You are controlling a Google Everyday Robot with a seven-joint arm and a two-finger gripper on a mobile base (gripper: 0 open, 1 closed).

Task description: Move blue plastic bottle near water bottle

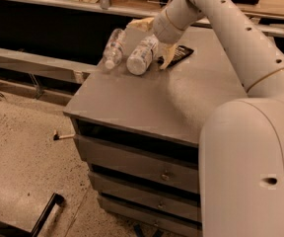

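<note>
Placing step, it seems nearly done: the bottle already lies by its target.
One grey drawer cabinet (147, 102) carries two lying bottles. The thick pale bluish-white plastic bottle (140, 59) is at the single gripper (152, 42) (not clamped), just beside the slim clear ribbed water bottle (113, 48). Next comes retreat. There is one flat black object (180, 53).

**Robot arm** (240, 38), viewed from its base outward. A large, rounded off-white housing (245, 172) is filling the 4 o'clock part of the view and is carrying one small dark oval slot (269, 180). From it a slimmer white tubular link (216, 4) is leading toward 12 o'clock, showing a row of small dark round holes (245, 27) and a thin tan seam ring (270, 75) at its joint. A second tan ring (167, 19) is marking the wrist. The gripper (154, 42), cream-yellow in tone, is sitting at the arm's end toward 12 o'clock, at the far edge of the bench (152, 102).
</note>
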